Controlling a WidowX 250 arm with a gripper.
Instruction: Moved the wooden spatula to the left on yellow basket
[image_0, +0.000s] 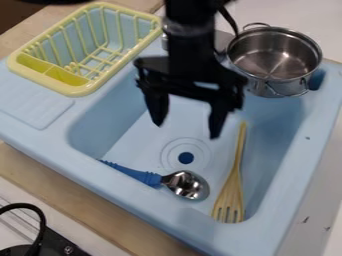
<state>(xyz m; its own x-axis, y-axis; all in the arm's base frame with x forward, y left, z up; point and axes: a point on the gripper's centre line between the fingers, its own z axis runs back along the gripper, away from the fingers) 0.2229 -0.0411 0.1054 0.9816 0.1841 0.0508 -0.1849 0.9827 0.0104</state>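
The black gripper (187, 131) hangs over the middle of the blue sink, its two fingers spread apart with nothing between them. Down and to the right of it, the wooden spatula (232, 187) lies in the sink along the right side, its slotted head toward the front corner and its handle pointing up the view. At the upper left, the yellow basket (72, 90), a dish rack with wire-like bars, rests on the sink's edge.
A spoon with a blue handle (137, 173) lies in the sink's front left part, near the drain. On the back right corner of the sink (40, 142) stands a metal pot (275, 57). Black cable and dark hardware show at lower left.
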